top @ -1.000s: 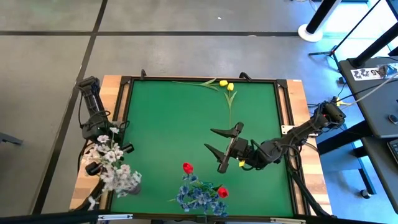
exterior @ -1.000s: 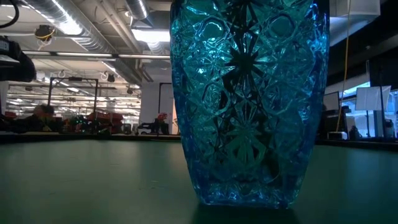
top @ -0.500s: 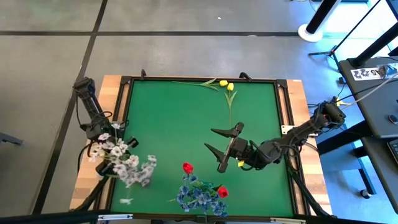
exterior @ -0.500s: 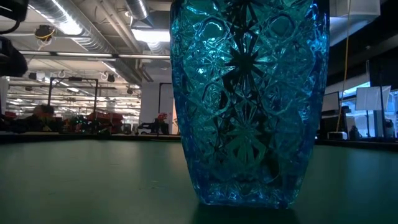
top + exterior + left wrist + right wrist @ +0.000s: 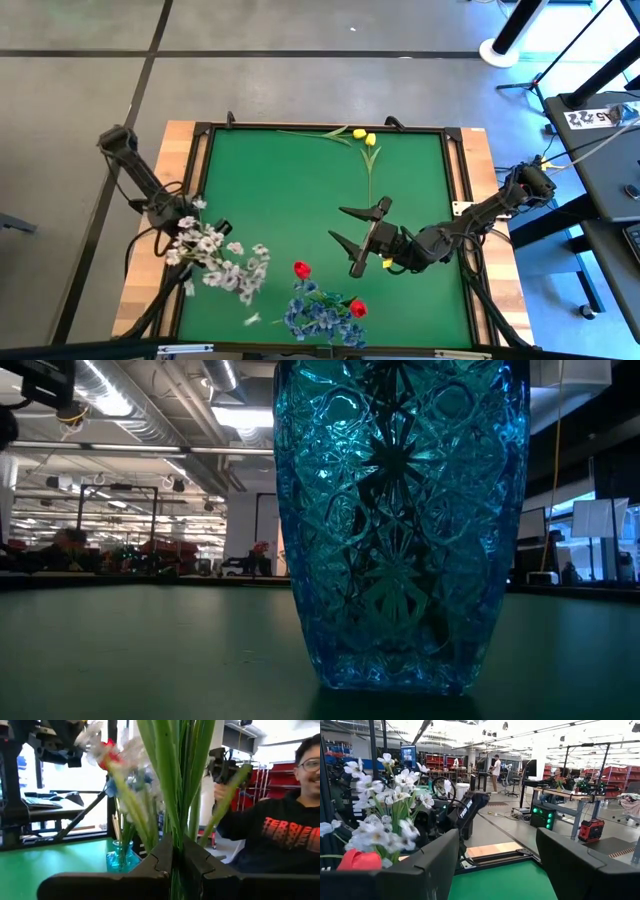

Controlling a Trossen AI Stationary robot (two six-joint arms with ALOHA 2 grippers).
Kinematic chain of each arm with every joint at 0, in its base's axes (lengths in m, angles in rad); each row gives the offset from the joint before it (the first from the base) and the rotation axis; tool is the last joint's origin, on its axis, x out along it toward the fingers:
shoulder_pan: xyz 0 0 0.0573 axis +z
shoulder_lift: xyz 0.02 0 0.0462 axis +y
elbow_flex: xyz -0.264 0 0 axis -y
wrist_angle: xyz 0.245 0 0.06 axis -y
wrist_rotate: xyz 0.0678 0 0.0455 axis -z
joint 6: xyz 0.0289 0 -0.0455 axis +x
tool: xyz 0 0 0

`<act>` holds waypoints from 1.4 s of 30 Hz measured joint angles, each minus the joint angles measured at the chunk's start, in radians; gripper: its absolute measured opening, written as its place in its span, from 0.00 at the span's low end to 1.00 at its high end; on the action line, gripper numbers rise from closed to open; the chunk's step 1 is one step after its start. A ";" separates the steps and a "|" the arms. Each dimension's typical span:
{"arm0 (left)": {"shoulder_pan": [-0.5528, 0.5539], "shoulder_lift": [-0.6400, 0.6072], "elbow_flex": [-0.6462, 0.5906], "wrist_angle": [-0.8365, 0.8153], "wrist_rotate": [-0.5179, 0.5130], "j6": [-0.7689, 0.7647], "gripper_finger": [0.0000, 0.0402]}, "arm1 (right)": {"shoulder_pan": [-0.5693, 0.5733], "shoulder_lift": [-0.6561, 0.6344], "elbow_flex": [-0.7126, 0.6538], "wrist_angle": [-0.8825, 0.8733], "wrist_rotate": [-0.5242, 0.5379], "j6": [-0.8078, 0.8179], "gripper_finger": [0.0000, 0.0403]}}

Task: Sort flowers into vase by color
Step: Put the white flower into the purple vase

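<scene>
The desk (image 5: 300,200) has a green top inside a dark frame, with bare wood strips along its left and right edges. Most of the green is open: the whole middle and the far left corner carry nothing.

At the far edge, right of centre, two yellow tulips (image 5: 364,137) lie flat, one stalk running along the edge, the other pointing toward the middle. At the near edge, at its middle, the blue vase (image 5: 400,520) stands upright, holding the blue bunch (image 5: 322,318) and two red tulips (image 5: 301,269).

The left tool (image 5: 172,855) is over the near left part of the desk, its fingers pressed together on the green stalks of the white sprays (image 5: 222,262). The blossoms reach out over the green toward the vase, near the red tulips but apart from them.

The right tool (image 5: 352,238) hovers over the right half of the desk, fingers spread wide and holding nothing, pointing toward the left edge.

Grey floor surrounds the desk. Beyond it lies a large workshop with benches and red shelving, and a person in a dark printed sweatshirt (image 5: 280,837) close by.
</scene>
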 joint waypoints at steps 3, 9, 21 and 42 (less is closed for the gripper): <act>0.010 0.062 0.000 0.031 0.030 -0.029 0.03 | 0.000 0.000 0.000 0.000 0.000 0.000 0.66; 0.011 0.140 0.000 0.032 0.054 -0.077 0.03 | 0.000 0.000 0.000 -0.012 0.000 0.000 0.66; 0.011 0.159 0.076 -0.110 -0.023 -0.163 0.19 | 0.000 -0.007 0.000 -0.023 0.000 0.000 0.66; 0.004 0.160 0.696 -1.312 -0.007 -0.562 0.37 | -0.129 -0.060 0.001 -0.388 -0.070 0.246 0.66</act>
